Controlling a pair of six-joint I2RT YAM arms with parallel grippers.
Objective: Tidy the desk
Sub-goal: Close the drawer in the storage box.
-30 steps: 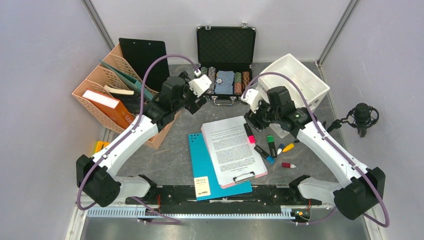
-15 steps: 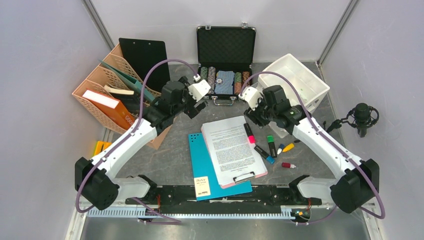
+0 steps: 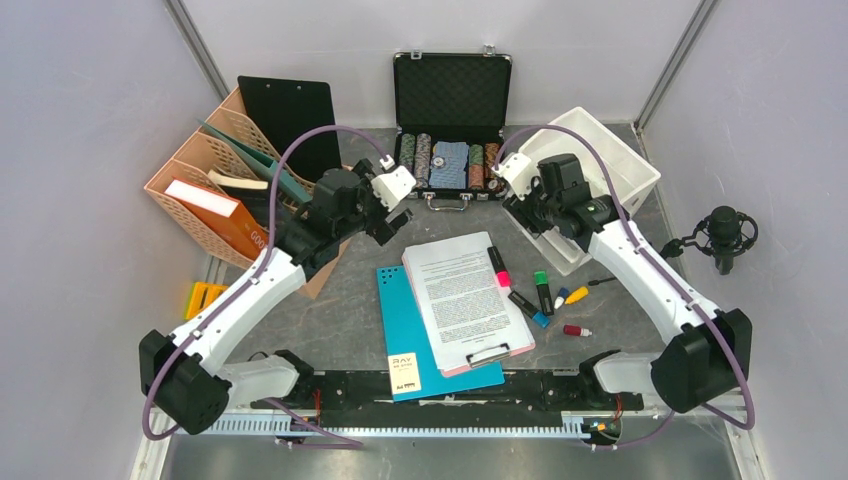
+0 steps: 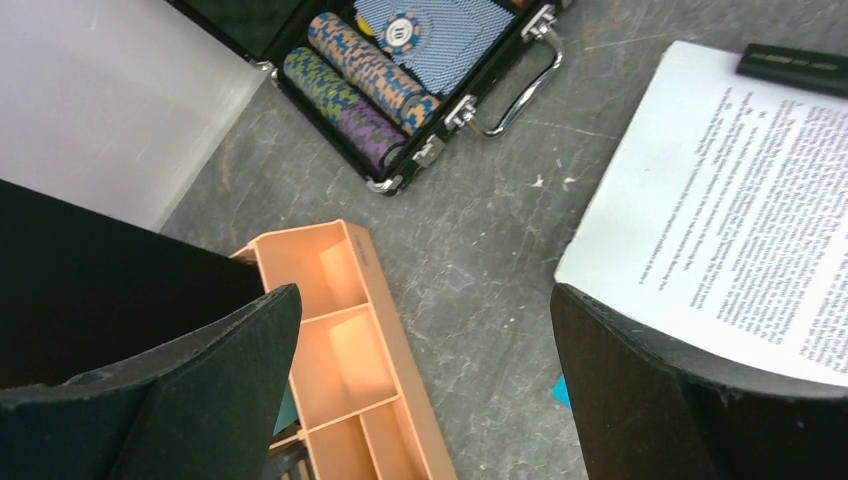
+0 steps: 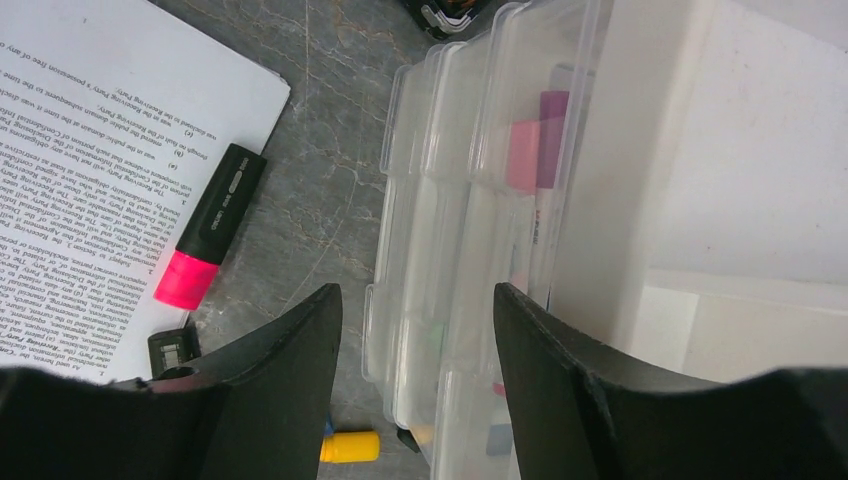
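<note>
Right hand [image 5: 417,300]: half open, empty, over edge of clear lidded box [image 5: 440,200] on counter [image 5: 330,180]; box's long axis crosswise to finger spread. Left hand [image 4: 425,300]: wide open, empty, well apart.

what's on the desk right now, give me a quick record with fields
surface: desk, cluttered
left hand: open, empty, above a corner of the file rack
right hand: open, empty, over the clear box
centre: clipboard holding a printed sheet, overlapping a teal folder
loose pens: pink highlighter on the sheet's edge, green highlighter on the desk nearby
back: chip case, lid open
</note>
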